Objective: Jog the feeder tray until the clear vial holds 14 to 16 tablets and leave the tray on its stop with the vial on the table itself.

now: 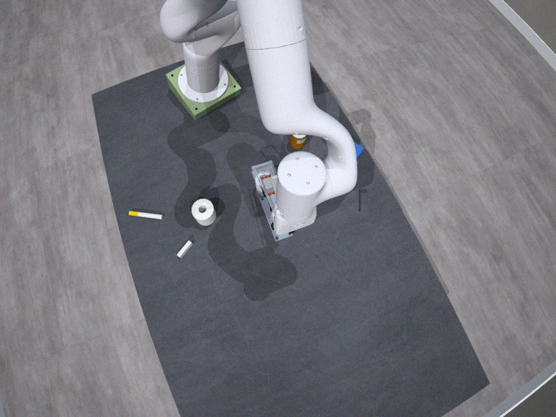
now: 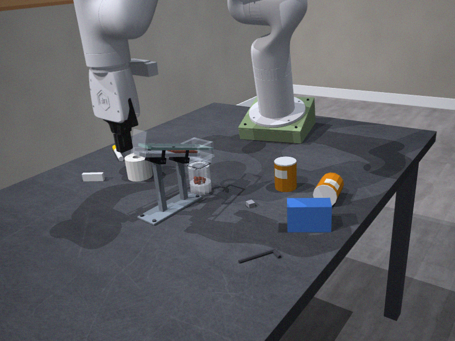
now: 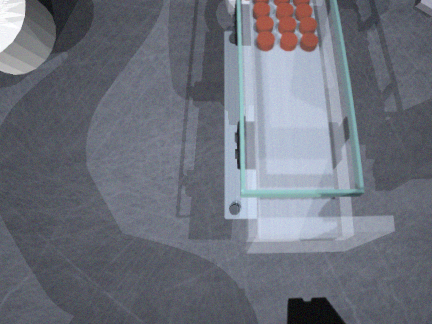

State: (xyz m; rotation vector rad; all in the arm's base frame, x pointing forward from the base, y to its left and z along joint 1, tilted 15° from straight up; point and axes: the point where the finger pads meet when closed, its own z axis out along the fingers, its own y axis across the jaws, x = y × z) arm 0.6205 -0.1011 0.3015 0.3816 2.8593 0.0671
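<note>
The feeder tray (image 2: 176, 146) (image 3: 300, 192) is a clear trough with green rims. It sits on a grey two-post stand (image 2: 158, 216) (image 1: 280, 235), tilted down toward the vial. Several red tablets (image 3: 287, 25) lie in rows toward its far end. The clear vial (image 2: 200, 171) stands upright on the table under that end, with a few red tablets at its bottom. My gripper (image 2: 122, 143) (image 3: 310, 310) is shut and holds nothing. It hangs just off the tray's near end, the end away from the vial, at about tray height. In the overhead view my arm hides most of the tray.
A white roll (image 1: 203, 211) (image 2: 137, 167) (image 3: 20, 35) stands left of the stand, with a yellow-tipped marker (image 1: 145, 215) and a white block (image 1: 184, 248) (image 2: 92, 176) beyond. To the right are two orange bottles (image 2: 285, 174), one lying (image 2: 328, 187), a blue box (image 2: 308, 214), a grey cube (image 2: 250, 203) and a dark rod (image 2: 257, 256).
</note>
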